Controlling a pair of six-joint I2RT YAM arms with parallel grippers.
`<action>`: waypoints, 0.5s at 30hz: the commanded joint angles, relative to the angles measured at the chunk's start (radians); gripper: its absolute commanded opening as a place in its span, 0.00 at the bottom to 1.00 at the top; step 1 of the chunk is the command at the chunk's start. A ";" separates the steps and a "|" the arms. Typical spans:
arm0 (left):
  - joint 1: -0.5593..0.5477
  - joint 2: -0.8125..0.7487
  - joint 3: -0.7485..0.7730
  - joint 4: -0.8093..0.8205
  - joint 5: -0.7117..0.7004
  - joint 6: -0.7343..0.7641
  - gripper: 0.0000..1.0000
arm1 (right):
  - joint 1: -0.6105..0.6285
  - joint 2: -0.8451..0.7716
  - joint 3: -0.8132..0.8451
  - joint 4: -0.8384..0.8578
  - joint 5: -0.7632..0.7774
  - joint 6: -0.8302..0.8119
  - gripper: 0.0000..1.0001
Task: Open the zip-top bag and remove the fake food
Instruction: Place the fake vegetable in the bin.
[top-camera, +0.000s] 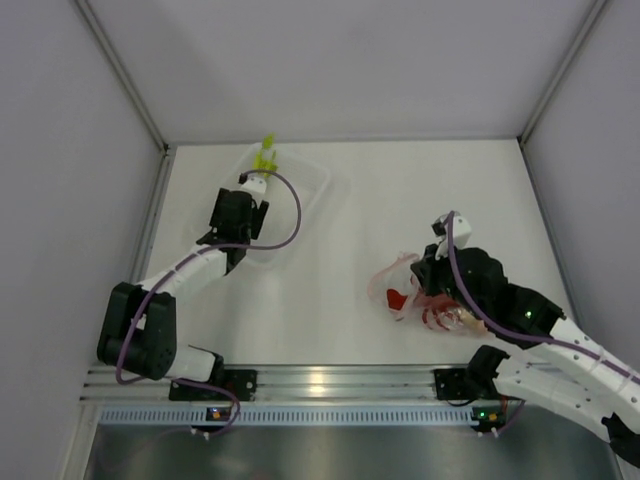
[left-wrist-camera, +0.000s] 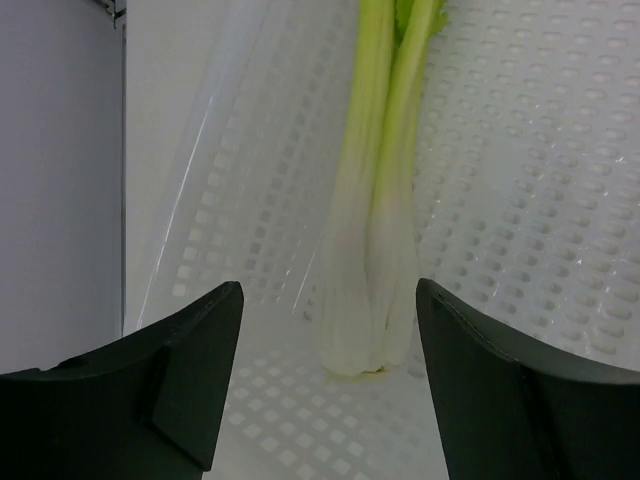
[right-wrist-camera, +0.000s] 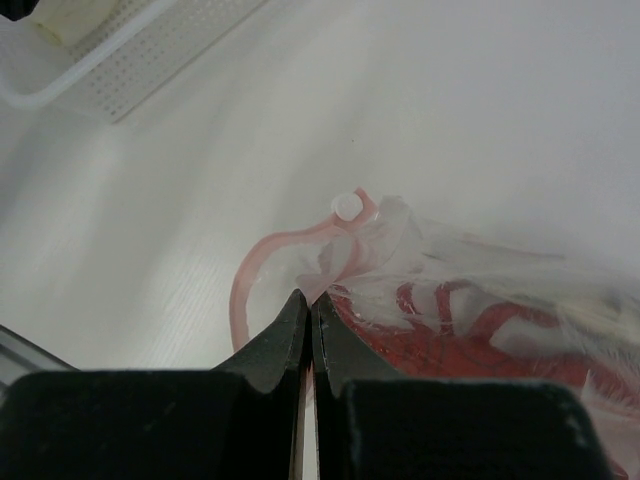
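Clear floppy zip-top bag (top-camera: 405, 287) with pink zip strip (right-wrist-camera: 245, 290): crumpled on the white counter (top-camera: 350, 220), right of centre, well apart from the tray. Mouth open, zip strip curled in a loose loop. Contains a red plastic lobster (top-camera: 397, 299), not yet removed. A cream-coloured piece also shows through the wrinkled film.

Right claw (right-wrist-camera: 308, 300): closed, tips together at the film just beside the zip strip. Cannot confirm whether film is pinched between them.

Green-and-white plastic celery: lying in the rigid clear rectangular tray (top-camera: 312, 190) at far left, white root end toward the left claw (left-wrist-camera: 328, 290). Left claw open, one finger on each side of the root end, apart from it.

Risks, as judged:
- Thin, slick, wrinkled film. Likely to slip from a closed claw, or to lift whole with the lobster inside if pulled by one edge only.
- Irregular hard lobster shape. Likely to catch in folds of the film at the mouth; widen the mouth before reaching in.
- Smooth, rounded, hard celery on a perforated tray floor. May roll if nudged; withdraw the left claw straight back.
- Light plastic tray. Prone to slide across the smooth counter if struck.
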 joint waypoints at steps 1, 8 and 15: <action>0.005 -0.014 0.062 0.077 -0.050 0.000 0.76 | -0.014 0.009 0.034 0.046 -0.018 -0.009 0.00; 0.005 -0.098 0.189 -0.060 0.027 -0.067 0.98 | -0.014 0.027 0.057 0.066 -0.033 0.007 0.00; -0.053 -0.134 0.352 -0.268 0.145 -0.211 0.98 | -0.014 0.049 0.070 0.122 -0.064 0.034 0.00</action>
